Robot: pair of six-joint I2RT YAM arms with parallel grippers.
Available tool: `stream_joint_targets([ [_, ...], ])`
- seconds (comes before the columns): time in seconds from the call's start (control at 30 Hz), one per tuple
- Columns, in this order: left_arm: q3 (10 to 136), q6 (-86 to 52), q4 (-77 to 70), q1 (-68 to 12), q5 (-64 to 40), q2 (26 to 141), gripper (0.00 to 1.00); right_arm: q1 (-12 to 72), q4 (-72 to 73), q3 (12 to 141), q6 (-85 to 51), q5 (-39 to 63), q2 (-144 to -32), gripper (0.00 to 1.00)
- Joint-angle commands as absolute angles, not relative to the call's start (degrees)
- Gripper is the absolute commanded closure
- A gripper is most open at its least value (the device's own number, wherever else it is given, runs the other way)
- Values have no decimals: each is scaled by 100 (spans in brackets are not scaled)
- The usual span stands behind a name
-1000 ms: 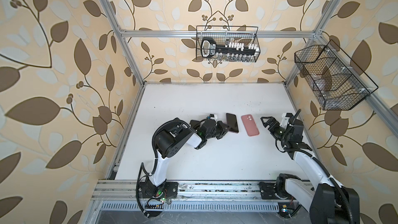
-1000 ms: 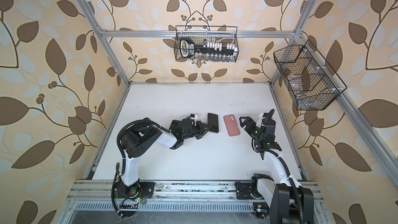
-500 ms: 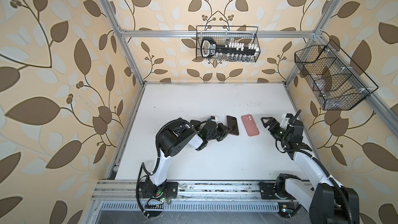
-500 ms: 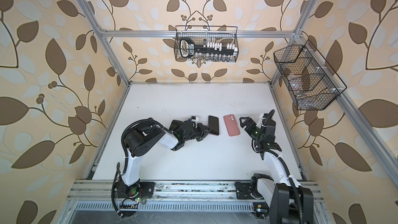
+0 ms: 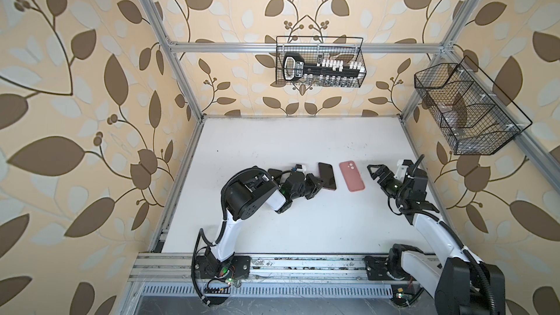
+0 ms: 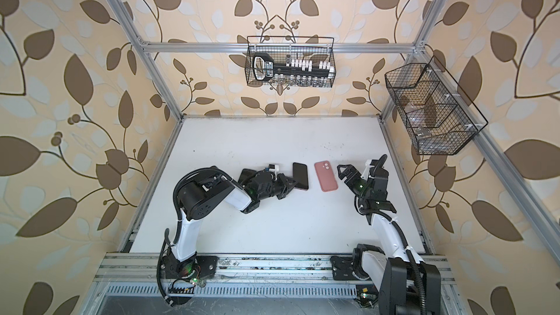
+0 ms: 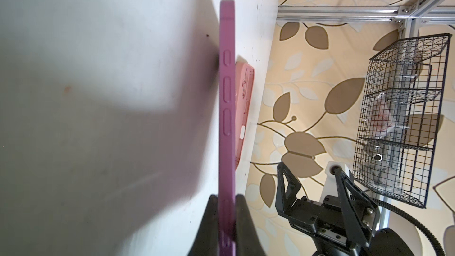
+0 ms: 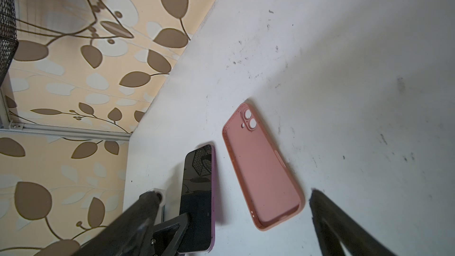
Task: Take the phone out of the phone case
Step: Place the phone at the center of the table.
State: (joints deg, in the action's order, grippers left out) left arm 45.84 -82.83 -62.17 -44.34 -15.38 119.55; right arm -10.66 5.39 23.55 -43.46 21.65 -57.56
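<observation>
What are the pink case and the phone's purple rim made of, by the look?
Pink case: likely soft silicone or rubbery plastic; matte, no glare, rounded moulded lip and camera cutouts.
Phone: glossy, glass-like front with sharp reflections.
Its purple rim: matte, with side buttons and a thin antenna line, so probably the phone's own coloured metal frame.

- No text, brand, number or sign can be read in any view.
- The black tool [image 5: 313, 70] in the wire basket [image 5: 362, 62] on the back wall carries a pale label [image 5: 298, 68], seen in both top views; its lettering is too small to make out.
- The phone [image 8: 197, 188] has a dark screen showing only reflections.
</observation>
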Motion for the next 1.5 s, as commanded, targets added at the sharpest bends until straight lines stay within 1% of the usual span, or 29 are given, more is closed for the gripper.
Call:
stream_joint_targets([
  [0.0, 4570, -8378, -6417, -4500, -1441, 11970, 100, -1099, 604, 2227, -4366, 2233, -5748, 3],
  [0.23, 4597, -8411, -6236, -4544, -1416, 11952, 97, -1099, 615, 2217, -4372, 2241, -5762, 3],
  [0.77, 4570, -8515, -6188, -4584, -1406, 12032, 78, -1116, 633, 2199, -4391, 2269, -5754, 3],
  [1.3, 4509, -8504, -6045, -4597, -1371, 12027, 72, -1125, 650, 2185, -4412, 2284, -5740, 3],
  [1.47, 4492, -8453, -5910, -4597, -1346, 11973, 69, -1125, 650, 2180, -4406, 2290, -5739, 3],
])
